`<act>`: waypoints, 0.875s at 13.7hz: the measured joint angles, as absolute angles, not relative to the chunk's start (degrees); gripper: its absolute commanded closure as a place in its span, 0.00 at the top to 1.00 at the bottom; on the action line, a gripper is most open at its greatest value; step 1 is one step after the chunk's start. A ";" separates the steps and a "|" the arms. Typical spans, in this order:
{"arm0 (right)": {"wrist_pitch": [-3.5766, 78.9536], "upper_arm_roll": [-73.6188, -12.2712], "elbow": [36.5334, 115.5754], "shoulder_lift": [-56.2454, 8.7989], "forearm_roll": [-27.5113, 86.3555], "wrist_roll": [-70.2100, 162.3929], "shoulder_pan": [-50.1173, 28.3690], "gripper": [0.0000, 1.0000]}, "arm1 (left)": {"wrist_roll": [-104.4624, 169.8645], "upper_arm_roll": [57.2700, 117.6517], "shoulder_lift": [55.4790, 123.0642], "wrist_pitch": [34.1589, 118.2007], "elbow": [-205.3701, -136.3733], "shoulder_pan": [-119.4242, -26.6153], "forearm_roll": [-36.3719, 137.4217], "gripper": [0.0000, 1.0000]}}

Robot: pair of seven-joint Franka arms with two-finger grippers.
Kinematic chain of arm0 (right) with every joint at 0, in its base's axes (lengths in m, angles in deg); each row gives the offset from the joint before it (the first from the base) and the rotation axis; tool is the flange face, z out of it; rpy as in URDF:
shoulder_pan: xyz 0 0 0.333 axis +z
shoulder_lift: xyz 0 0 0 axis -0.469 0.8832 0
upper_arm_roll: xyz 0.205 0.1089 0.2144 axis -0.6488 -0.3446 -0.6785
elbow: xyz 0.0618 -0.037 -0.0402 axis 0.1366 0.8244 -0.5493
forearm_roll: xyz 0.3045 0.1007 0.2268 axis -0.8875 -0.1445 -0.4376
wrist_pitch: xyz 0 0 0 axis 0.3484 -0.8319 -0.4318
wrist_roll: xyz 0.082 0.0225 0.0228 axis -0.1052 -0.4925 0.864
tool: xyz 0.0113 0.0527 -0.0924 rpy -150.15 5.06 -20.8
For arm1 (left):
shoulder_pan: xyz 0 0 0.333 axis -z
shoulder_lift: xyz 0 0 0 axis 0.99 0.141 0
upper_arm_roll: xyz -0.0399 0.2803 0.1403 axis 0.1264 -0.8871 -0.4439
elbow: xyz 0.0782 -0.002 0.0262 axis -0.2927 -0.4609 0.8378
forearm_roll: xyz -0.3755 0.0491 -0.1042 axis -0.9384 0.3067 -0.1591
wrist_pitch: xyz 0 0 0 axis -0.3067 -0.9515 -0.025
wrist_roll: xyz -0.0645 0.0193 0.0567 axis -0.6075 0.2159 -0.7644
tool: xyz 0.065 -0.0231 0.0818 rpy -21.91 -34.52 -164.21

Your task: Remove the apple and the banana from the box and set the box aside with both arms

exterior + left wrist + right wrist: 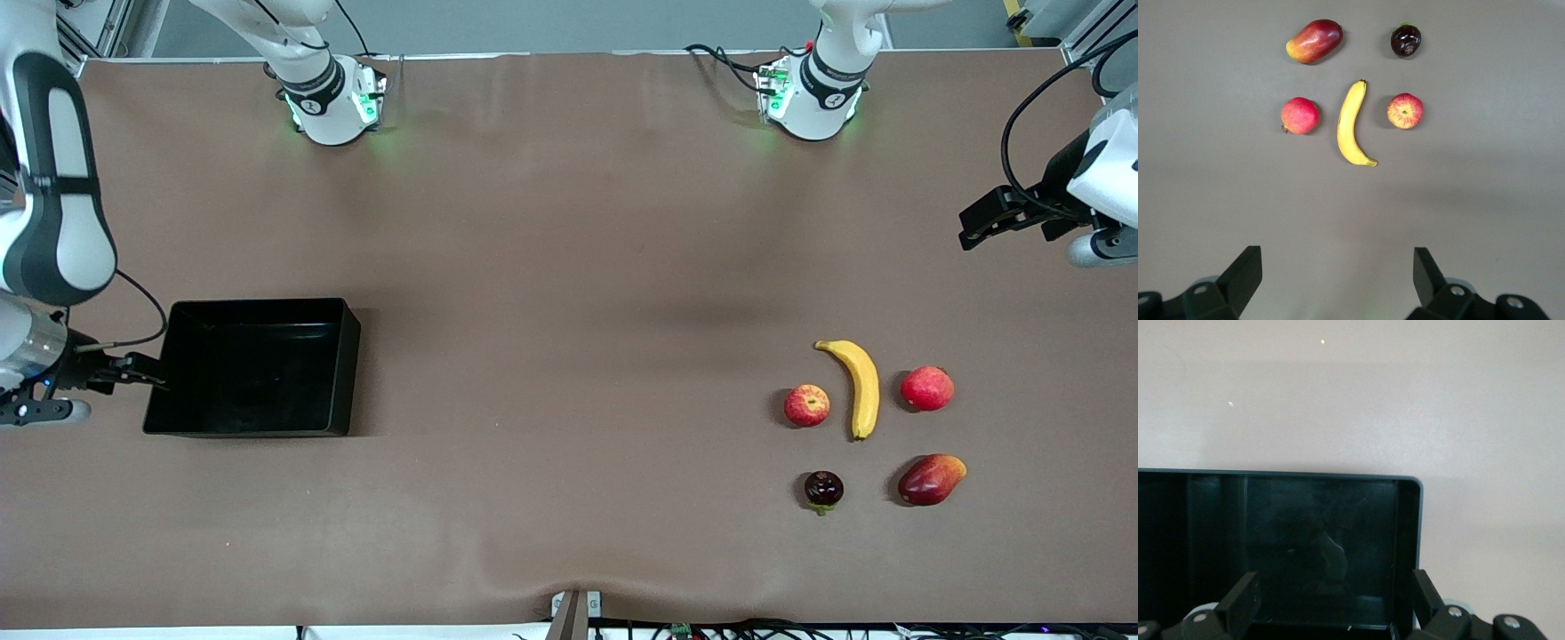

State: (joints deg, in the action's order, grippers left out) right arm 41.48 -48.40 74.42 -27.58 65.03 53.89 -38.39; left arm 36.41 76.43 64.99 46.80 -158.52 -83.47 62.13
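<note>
The yellow banana (861, 387) lies on the brown table toward the left arm's end, with the small streaked red apple (806, 405) beside it. Both show in the left wrist view: the banana (1350, 123) and the apple (1405, 111). My left gripper (982, 222) is open and empty in the air at that end of the table, apart from the fruits; in its wrist view (1338, 273) only bare table lies between its fingers. The black box (351, 356) sits toward the right arm's end. My right gripper (133, 372) is open at the box's end wall (1418, 520), holding nothing.
A plain pinkish-red fruit (927, 388) lies beside the banana. A red-orange mango (931, 479) and a small dark round fruit (823, 489) lie nearer the front camera. The two arm bases (333, 107) (813, 102) stand along the table's back edge.
</note>
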 measured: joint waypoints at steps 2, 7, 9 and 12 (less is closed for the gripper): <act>35.75 -48.62 74.22 -31.13 65.81 48.61 -35.53 1.00 | 36.08 76.43 64.99 46.70 -158.52 -83.47 62.13 1.00; 24.48 -49.37 73.98 -41.17 65.96 43.67 -29.08 1.00 | 34.23 76.34 64.99 46.68 -158.49 -83.57 62.13 1.00; 20.13 -50.53 73.01 -44.29 65.96 43.49 -28.97 1.00 | 34.10 76.34 64.99 46.68 -158.48 -83.58 62.13 1.00; 11.54 -50.76 69.03 -47.06 65.96 43.45 -28.97 1.00 | 33.11 76.32 64.99 46.68 -158.45 -83.58 62.13 1.00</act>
